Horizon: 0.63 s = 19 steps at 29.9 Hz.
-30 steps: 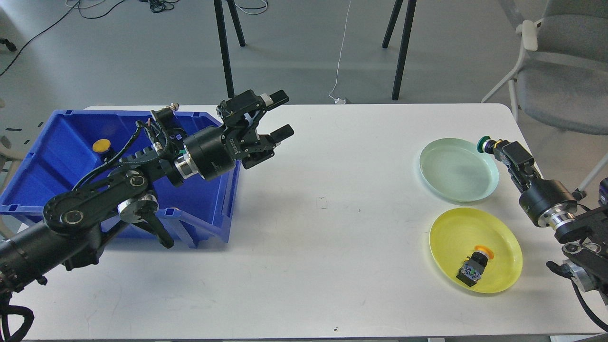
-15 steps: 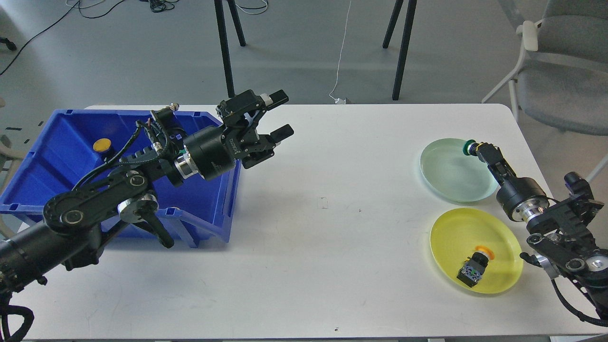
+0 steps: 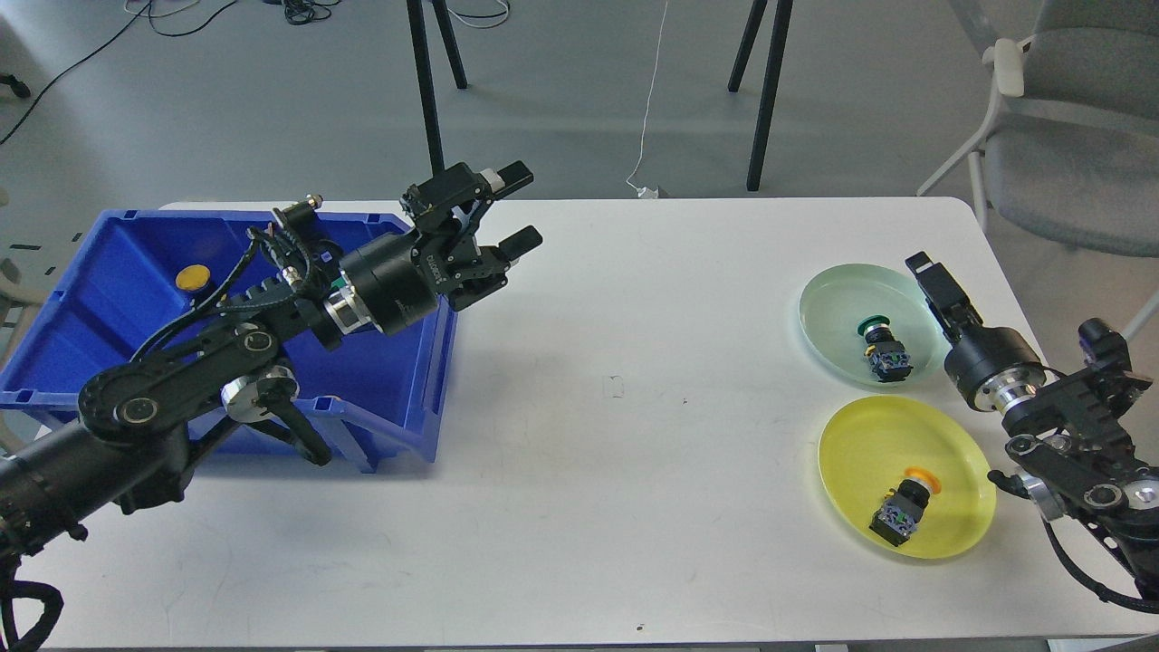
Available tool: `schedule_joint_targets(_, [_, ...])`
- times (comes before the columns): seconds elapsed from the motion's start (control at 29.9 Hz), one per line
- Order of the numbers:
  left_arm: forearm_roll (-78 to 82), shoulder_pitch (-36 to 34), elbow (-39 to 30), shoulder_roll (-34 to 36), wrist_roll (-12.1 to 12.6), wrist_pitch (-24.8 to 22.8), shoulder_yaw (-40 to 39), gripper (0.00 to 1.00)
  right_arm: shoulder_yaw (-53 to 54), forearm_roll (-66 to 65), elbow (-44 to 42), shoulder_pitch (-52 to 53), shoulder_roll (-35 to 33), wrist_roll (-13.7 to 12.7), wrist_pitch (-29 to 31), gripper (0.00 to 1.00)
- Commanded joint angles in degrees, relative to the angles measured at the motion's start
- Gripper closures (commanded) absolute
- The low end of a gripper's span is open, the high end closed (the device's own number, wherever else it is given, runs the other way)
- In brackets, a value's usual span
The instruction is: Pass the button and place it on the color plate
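Three buttons: green button [image 3: 880, 340] in green plate [image 3: 838, 299], orange button [image 3: 905, 509] in yellow plate [image 3: 860, 444], yellow button [image 3: 194, 277] in blue bin [image 3: 109, 272], left gripper [image 3: 514, 210] spread empty, right gripper [image 3: 934, 288] empty, spread unclear

Our white desk [image 3: 634, 471] carries a blue bin [image 3: 109, 362] at its left, and a pale green plate [image 3: 838, 312] and yellow plate [image 3: 860, 448] at its right.
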Motion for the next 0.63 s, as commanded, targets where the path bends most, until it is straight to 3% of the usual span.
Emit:
schedule_joint_targets(0.0, [-2.4, 0.0, 0.0, 0.6, 0.0, -1.7, -7.4, 0.08, 7.4, 5.7, 11.4, 0.3, -1.8, 0.0, 5.9, 0.01])
schedule_joint_targets(0.13, [-10.6, 0.0, 2.8, 1.9, 0.0, -3.9, -13.5, 0.06, 16.0, 20.0, 22.4, 0.7, -1.4, 0.0, 22.2, 0.01])
schedule_joint_targets(0.27, [-18.4, 0.2, 8.6, 2.8, 0.0, -3.9, -13.8, 0.06, 20.2, 30.6, 23.0, 1.8, 0.1, 0.0, 37.5, 0.01])
schedule_joint_targets(0.4, [-19.4, 0.9, 11.8, 2.0, 0.0, -3.9, -13.4, 0.05, 20.7, 32.1, 19.3, 3.8, 7.7, 0.0, 38.9, 0.01])
schedule_joint_targets(0.6, [-19.4, 1.6, 11.6, 1.4, 0.0, -3.9, -13.8, 0.04, 22.5, 32.6, 15.9, 3.8, 9.9, 0.0, 38.7, 0.02])
